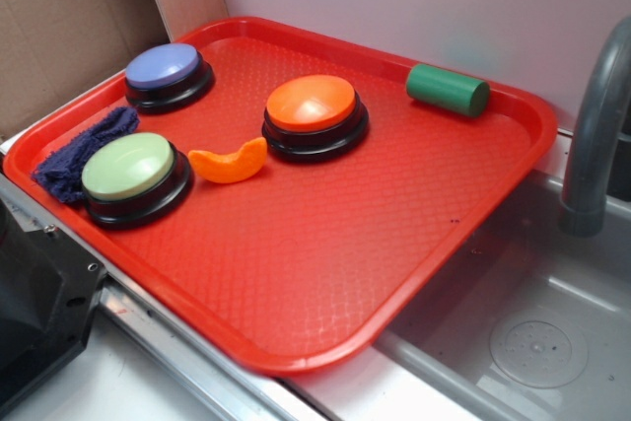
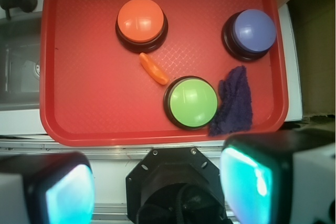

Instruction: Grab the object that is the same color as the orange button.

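Observation:
A small glossy orange crescent piece (image 1: 230, 162) lies on the red tray (image 1: 325, 273), between the orange button (image 1: 314, 112) and the green-topped button (image 1: 132, 175). In the wrist view the crescent (image 2: 153, 68) lies just below the orange button (image 2: 140, 22). My gripper (image 2: 157, 187) is high above the tray's near edge, over the robot base, far from the crescent. Its two fingers (image 2: 58, 190) stand wide apart with nothing between them. The gripper does not show in the exterior view.
A purple-topped button (image 1: 168, 74) stands at the tray's far left corner. A dark blue cloth (image 1: 81, 155) lies by the green-topped button. A green cylinder (image 1: 449, 90) lies at the tray's back. A sink basin (image 1: 532, 342) and grey faucet (image 1: 596, 135) are on the right.

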Tool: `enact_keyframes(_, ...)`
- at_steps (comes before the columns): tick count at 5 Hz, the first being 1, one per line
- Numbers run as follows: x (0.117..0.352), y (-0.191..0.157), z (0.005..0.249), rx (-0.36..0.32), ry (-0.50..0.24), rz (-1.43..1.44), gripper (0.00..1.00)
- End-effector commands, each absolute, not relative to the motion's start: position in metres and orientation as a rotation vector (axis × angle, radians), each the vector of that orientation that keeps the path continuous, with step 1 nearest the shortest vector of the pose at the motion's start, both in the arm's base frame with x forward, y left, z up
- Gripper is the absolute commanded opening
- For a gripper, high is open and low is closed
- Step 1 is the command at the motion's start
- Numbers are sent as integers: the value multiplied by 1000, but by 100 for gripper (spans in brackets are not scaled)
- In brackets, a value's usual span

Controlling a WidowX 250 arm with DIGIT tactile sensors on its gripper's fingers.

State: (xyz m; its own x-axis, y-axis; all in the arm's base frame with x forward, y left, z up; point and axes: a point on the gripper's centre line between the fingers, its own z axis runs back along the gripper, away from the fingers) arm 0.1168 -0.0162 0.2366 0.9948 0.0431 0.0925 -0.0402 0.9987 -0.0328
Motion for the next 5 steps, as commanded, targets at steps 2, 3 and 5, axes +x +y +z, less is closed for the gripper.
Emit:
enact_keyframes(2, 157, -21, 187, -23, 18, -118, 100)
enact_keyframes(3, 181, -20, 144, -92, -27, -308, 100)
enact_keyframes(5, 199, -18, 78, -2, -139, -371, 100)
